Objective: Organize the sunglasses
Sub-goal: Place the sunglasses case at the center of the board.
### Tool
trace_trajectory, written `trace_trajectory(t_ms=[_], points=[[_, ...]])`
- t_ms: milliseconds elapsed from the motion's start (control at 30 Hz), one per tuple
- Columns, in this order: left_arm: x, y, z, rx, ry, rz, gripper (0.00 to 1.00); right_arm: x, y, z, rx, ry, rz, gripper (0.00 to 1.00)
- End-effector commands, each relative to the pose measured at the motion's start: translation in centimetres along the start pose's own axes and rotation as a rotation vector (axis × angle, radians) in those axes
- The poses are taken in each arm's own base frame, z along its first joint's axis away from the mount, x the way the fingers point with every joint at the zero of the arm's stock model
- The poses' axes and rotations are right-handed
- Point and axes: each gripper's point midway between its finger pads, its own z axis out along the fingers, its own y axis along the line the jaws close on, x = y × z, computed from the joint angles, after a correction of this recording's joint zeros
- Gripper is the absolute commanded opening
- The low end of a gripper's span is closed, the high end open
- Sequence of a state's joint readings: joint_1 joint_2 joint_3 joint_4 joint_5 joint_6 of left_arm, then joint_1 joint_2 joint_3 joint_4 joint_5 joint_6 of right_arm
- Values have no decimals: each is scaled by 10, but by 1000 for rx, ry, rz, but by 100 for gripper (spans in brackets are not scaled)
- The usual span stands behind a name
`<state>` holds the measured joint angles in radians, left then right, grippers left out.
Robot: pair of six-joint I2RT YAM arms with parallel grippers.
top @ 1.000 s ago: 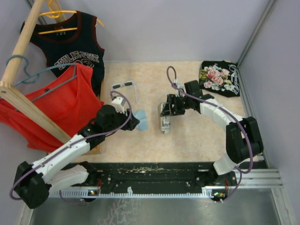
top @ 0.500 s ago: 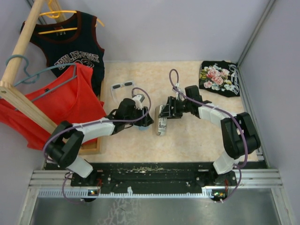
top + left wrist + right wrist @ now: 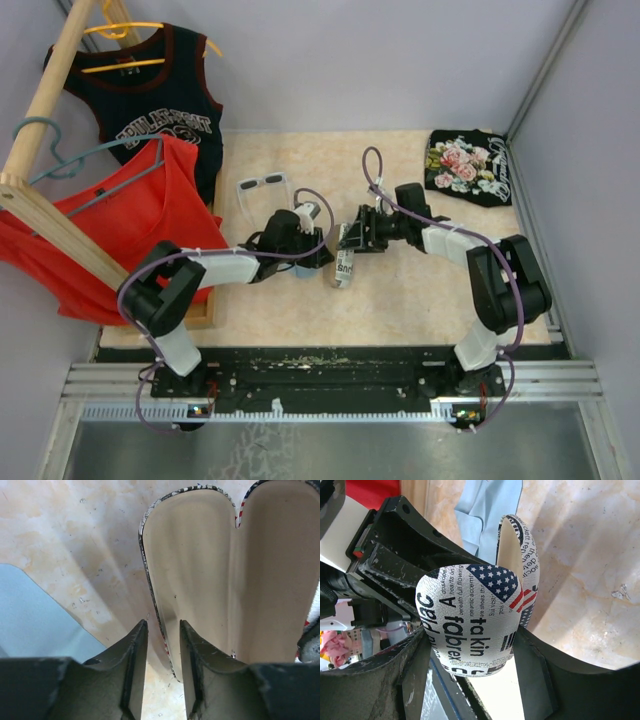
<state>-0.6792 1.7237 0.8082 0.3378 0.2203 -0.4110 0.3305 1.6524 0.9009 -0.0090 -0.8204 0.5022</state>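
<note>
The sunglasses lie on the table, left of centre in the overhead view, near the hanging jersey and clear of both my pincers. Nothing touches them.

To their lower right, my left pincer stands narrow, one jaw on each side of the rim of the open case. I cannot tell whether it is pinching that rim yet. The light-blue cloth lies just to its left. Further right, my right pincer clamps the case's closed end.

I judge this to be the case-opening step. Next I need a sure hold on the lid edge to spread it, without tipping the case, and then one pincer must go for the glasses.

The case shows stars and stripes with newsprint words: "takin", "plac" and a large "A". The jersey's lettering is too small to read.
</note>
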Motion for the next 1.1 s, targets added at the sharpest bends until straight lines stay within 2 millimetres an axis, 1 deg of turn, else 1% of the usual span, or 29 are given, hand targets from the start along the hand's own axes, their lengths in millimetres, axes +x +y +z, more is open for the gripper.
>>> trace_trajectory(t_ms=[0,133,267,367,467,533,567,633,733,833,933,1067], points=[[-20,-9,6,23,-58,50,35,-12,16,-3,-71,-31,-50,4],[-19,-7,9,20,-52,56,27,-11,16,-3,-74,-28,-46,4],[-17,-8,10,25,-46,53,12,-11,15,-3,-71,-27,-45,5],[-19,-8,9,25,-47,53,0,-12,13,-3,-56,-30,-47,8],[-20,-9,8,24,-45,53,0,-15,13,-5,-35,-39,-59,20],[-20,-9,7,19,-41,51,0,-18,13,-7,-14,-48,-70,29],[-20,-8,7,15,-38,51,0,-20,12,-8,2,-55,-78,40],[-19,-8,6,8,-36,52,0,-24,13,-12,26,-65,-93,51],[-19,-9,5,4,-33,47,0,-33,13,-21,61,-97,-110,61],[-17,-9,6,-16,-21,41,0,-43,13,-35,94,-148,-117,71],[-16,-8,7,-38,-10,37,0,-51,16,-50,112,-198,-121,78],[-15,-8,9,-59,-4,5,0,-54,15,-66,181,-232,-142,80]])
